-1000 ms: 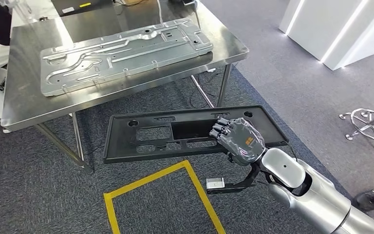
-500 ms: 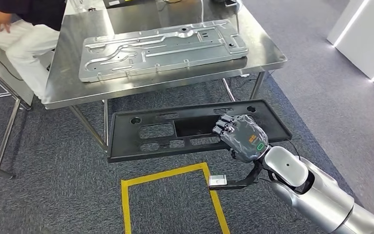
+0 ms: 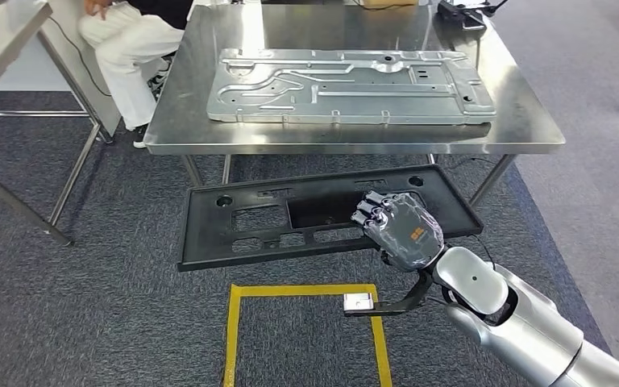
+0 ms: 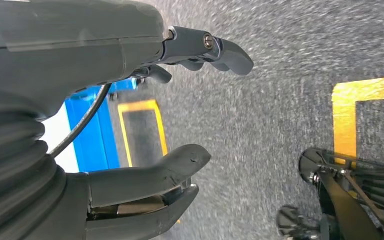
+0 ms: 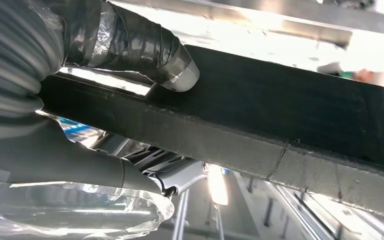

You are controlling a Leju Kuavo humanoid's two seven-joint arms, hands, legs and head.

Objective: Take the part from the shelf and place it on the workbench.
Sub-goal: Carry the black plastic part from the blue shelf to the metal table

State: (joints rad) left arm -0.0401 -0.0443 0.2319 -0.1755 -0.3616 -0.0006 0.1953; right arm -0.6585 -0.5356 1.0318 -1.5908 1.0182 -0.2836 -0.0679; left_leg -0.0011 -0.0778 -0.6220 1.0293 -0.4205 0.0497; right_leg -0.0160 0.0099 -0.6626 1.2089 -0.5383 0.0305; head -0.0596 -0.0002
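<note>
- Below the workbench (image 3: 532, 137) edge, above carpet: I see my right hand (image 3: 399, 228) gripping the black part (image 3: 242, 230), held level.
- Left hand (image 4: 130, 120) hangs, fingers apart, holding nothing.
- Metal plate (image 3: 346, 85) lies on the bench.

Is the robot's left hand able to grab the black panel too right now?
Probably not: the left hand hangs open over the carpet, while the right hand grips the black panel.
</note>
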